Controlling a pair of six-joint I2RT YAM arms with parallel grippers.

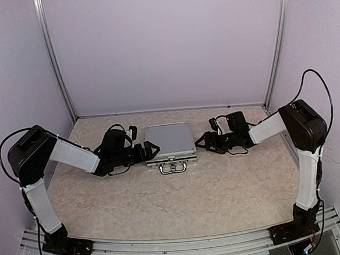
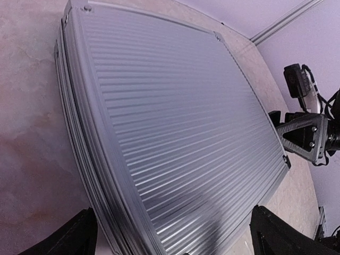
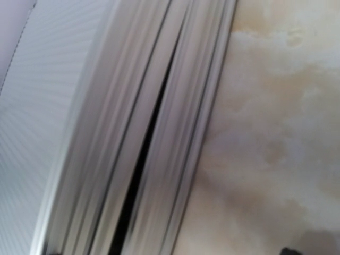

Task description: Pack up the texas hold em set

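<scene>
Left claw [image 1: 152,151] is open as wide as it goes and holds nothing. Its two black fingertips [image 2: 74,236] sit far apart at the left side of the small ribbed silver metal case [image 1: 169,140]. The right claw [image 1: 201,143] is just beside the case's right edge. Its jaws look spread apart too, with nothing in them.

The case lies flat in the middle of the pale stone-look bench [image 1: 193,207], between the two claws. Its lid is down. Its metal handle [image 1: 173,168] points to the near edge. No cards or chips show outside it, so I think the packing is nearly done.

In the right wrist view, a thin dark line [image 3: 143,159] runs along the side, between the lid and the bottom. That view is blurry, so I cannot tell if the lid is fully shut. I cannot see if the front catches are done up.

I think the step now is to shut the lid tight. To do it well, one claw should stop the case from sliding. The other should push softly on the lid near the handle. It should push straight down, not sideways, or the smooth case may slip on the bench.
</scene>
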